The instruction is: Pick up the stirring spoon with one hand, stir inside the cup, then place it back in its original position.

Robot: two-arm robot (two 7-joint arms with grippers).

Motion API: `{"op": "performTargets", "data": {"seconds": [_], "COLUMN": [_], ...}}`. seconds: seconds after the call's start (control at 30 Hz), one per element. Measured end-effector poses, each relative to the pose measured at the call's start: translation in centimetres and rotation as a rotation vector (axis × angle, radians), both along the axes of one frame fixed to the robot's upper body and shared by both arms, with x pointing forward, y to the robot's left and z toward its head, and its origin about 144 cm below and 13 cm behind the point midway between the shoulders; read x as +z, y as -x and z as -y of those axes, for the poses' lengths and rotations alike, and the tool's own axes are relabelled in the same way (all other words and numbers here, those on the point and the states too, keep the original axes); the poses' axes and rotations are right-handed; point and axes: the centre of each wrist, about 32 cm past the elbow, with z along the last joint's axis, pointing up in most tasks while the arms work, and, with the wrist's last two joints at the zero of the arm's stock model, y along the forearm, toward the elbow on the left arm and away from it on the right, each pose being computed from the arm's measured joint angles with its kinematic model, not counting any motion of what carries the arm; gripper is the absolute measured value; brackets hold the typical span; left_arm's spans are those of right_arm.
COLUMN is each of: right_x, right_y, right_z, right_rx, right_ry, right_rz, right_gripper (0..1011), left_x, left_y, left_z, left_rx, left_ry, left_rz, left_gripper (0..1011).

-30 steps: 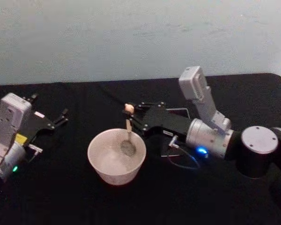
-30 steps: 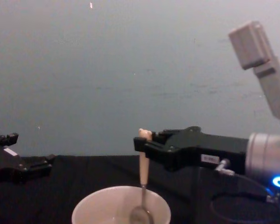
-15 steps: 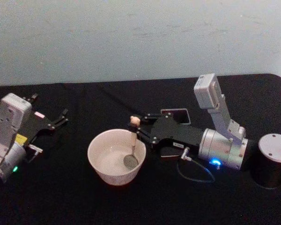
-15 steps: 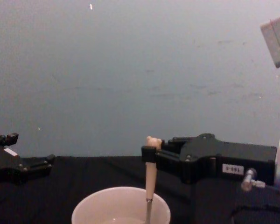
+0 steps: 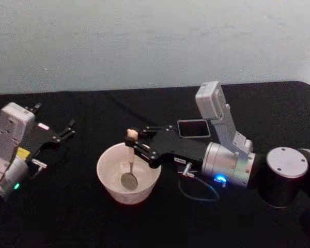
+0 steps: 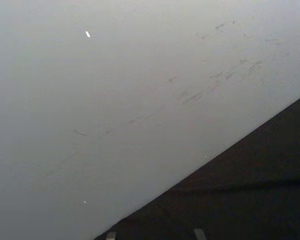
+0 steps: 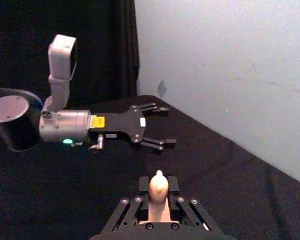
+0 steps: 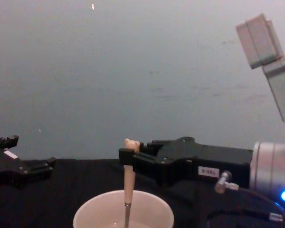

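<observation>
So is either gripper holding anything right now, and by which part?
The right gripper holds the stirring spoon by the top of its peach handle, just below the bear head, bowl down in the cup. The left gripper is open, holding nothing.

The desk [image 5: 82,222] is draped in black cloth from its front to its straight back edge, which meets a pale wall. The cream-white cup [image 5: 116,192] stands upright on the cloth near the middle. The dark grey square holder [image 5: 192,128] sits farther back and to the right, apart from the cup, its open top showing.
</observation>
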Motion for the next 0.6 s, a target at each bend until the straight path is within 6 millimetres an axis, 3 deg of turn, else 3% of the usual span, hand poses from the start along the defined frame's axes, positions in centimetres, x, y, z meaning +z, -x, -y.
{"op": "performTargets", "data": {"seconds": [0.6], "right_x": [0.29], "right_y": [-1.06], "right_z": [0.11], "right_rx": [-0.062], "right_ry": [-0.022], "right_rz": [0.003], "right_gripper": [214], "left_x": [0.00], "left_y": [0.00], "left_z": [0.00], "left_rx": [0.000], "left_ry": [0.000], "left_rz": [0.000], "left_gripper": [1001]}}
